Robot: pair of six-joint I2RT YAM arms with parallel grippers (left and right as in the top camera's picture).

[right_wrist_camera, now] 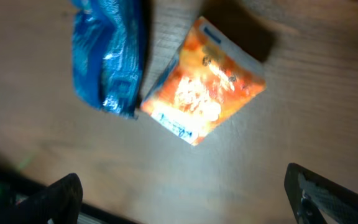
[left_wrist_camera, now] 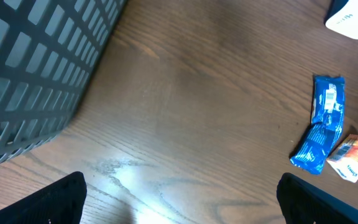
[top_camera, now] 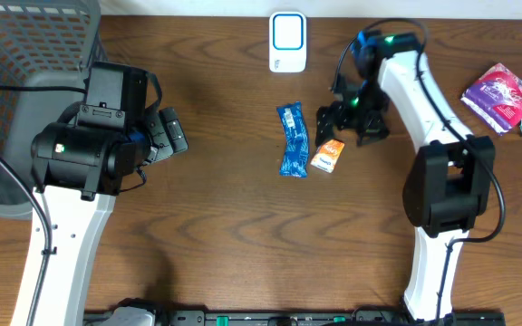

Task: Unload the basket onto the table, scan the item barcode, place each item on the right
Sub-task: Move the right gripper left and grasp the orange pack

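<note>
On the brown wooden worktop [top_camera: 234,226], touching the near end of a long blue crinkled wrapper [top_camera: 292,139], lies the small orange foil packet [top_camera: 329,156].
Its long axis runs diagonally; open room spreads leftward to the grey mesh basket [top_camera: 25,54]. The right tool [top_camera: 347,127] beside it and the left tool [top_camera: 166,136] both gape wide, empty.

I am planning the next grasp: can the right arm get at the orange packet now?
Probably yes: the open right gripper hangs over the orange packet; nothing covers it, the blue wrapper lies beside.
</note>
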